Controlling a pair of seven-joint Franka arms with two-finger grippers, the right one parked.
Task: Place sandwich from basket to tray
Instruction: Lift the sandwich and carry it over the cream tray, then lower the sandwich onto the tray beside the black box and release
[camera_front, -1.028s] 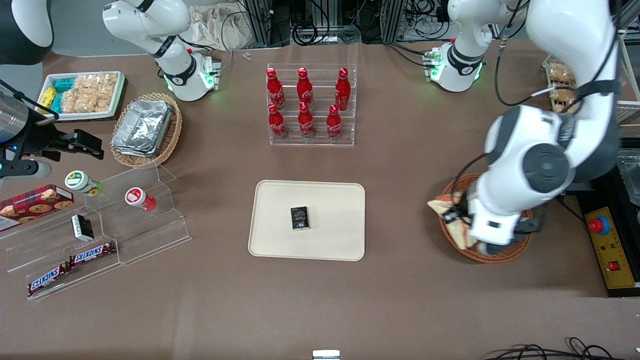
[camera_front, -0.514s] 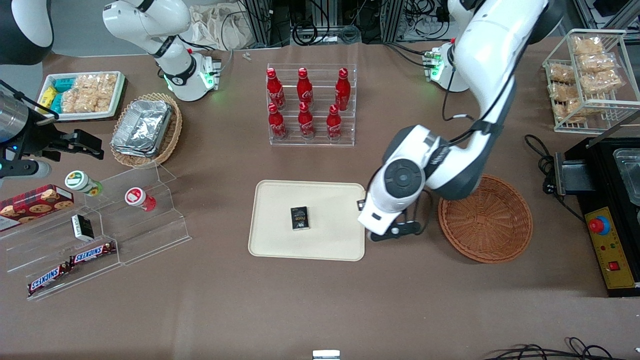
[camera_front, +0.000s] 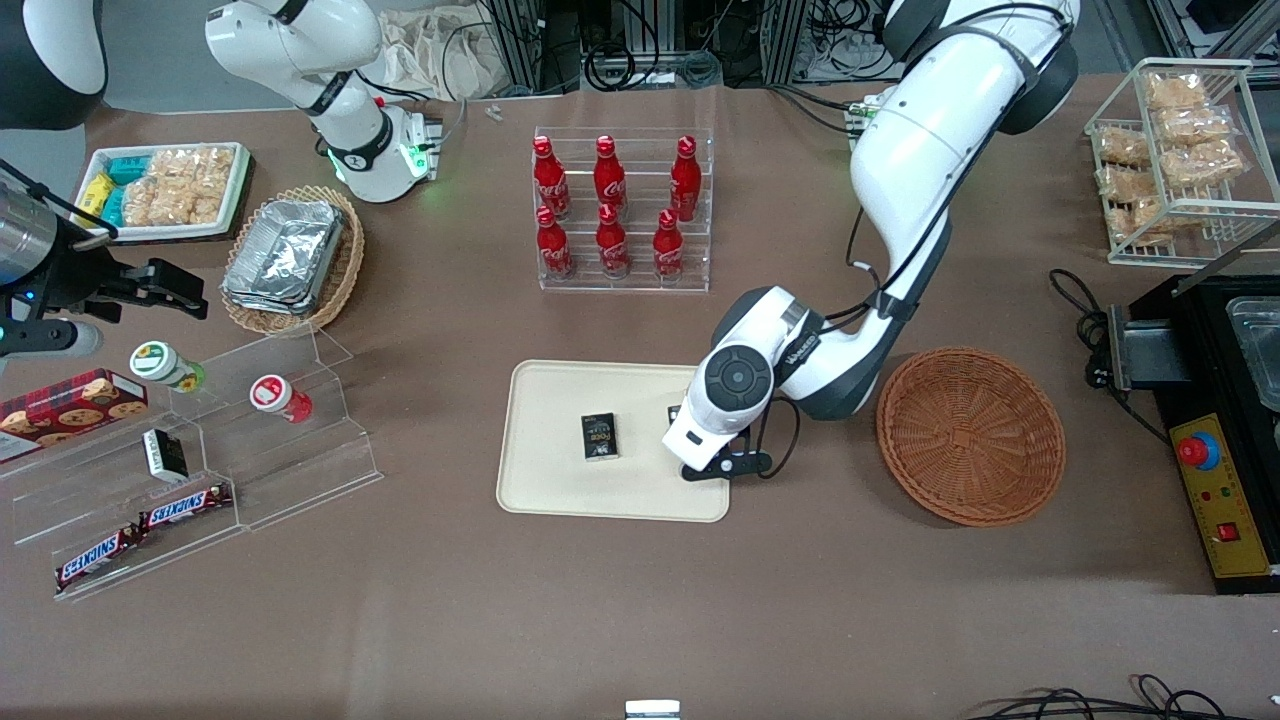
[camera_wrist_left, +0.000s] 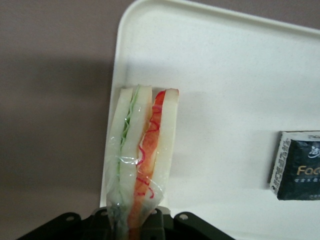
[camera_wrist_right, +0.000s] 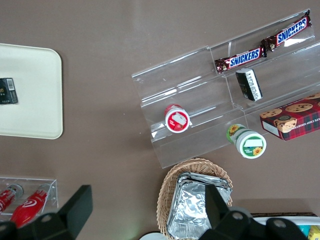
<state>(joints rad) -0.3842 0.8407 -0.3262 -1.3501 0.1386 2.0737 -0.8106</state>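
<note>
Change: within the last few seconds the left arm has swung from the wicker basket (camera_front: 970, 435) to the tray (camera_front: 560, 490); the basket now sits bare.
Sandwich (camera_wrist_left: 142, 160): hanging over the tray's edge nearest the basket.
Gripper (camera_wrist_left: 135, 222): fingers clenched on the wrapped sandwich.
Meaning: carry nearly finished; lowering and release remain, clear of the small dark box (camera_front: 599, 437).

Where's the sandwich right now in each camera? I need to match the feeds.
Front view: not visible; the gripper and wrist over the tray hide it.
Left wrist view: sandwich held in the gripper, above the tray near its rim.
Right wrist view: not in it.
Shared landmark: the dark packet on the tray.
</note>
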